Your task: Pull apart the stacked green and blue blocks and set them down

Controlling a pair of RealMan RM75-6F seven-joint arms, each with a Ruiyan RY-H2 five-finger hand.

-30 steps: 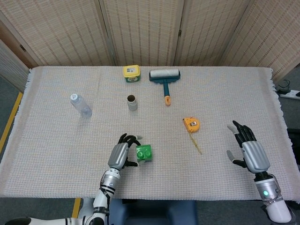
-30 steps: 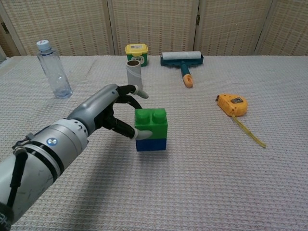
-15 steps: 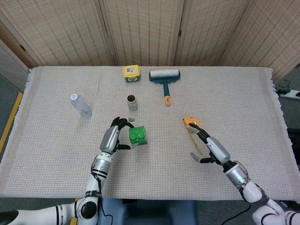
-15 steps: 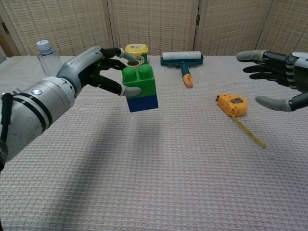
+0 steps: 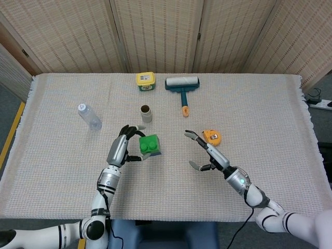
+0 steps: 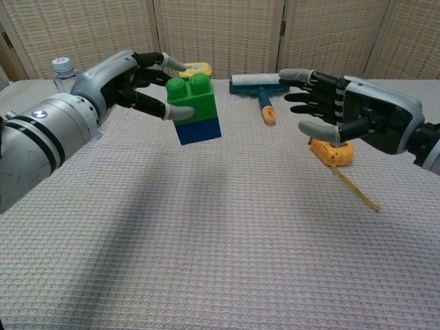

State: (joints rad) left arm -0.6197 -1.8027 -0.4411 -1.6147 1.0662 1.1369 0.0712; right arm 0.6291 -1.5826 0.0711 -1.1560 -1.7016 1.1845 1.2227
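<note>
Behind woven tablecloth [image 5: 62, 176] (beige, fringed edges): slatted screens [image 5: 155, 33].

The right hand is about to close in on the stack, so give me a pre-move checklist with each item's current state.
1. Left hand holds the green block: ok, fingers pinch its side, stack lifted off the table.
2. Blue block attached under the green one: ok, the two are not yet pulled apart.
3. Right hand ready to grasp: ok, fingers spread, holding nothing.
4. Right hand touching the stack: not ok, a clear gap remains between them.
5. Blue block's right side free for a grip: ok, nothing covers it in the chest view.
6. Free table under the stack for setting down: ok, the tape measure lies off to the side and the cardboard tube stands behind.
</note>
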